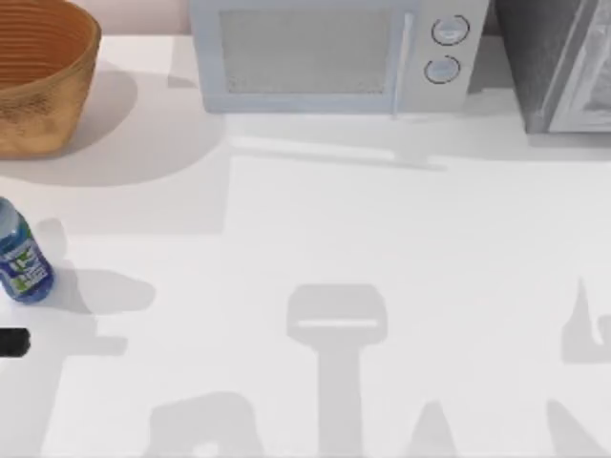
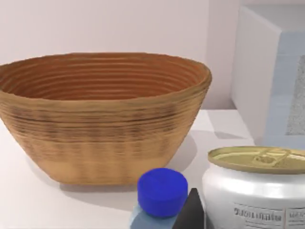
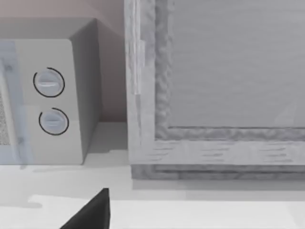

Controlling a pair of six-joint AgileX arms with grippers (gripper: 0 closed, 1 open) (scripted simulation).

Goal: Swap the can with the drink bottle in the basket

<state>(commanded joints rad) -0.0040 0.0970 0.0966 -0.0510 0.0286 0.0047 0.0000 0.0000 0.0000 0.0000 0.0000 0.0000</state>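
Note:
The wicker basket stands at the table's back left corner. In front of it, at the left edge, the blue drink bottle stands upright; its blue cap shows in the left wrist view. A black part of my left gripper pokes in at the left edge, nearer the front than the bottle. The white can with its gold top sits close to the left wrist camera, and one dark finger rests against its side. A single finger of my right gripper shows well off centre.
A white microwave stands along the back middle. A grey framed cabinet stands at the back right. Arm shadows fall across the bare front of the table.

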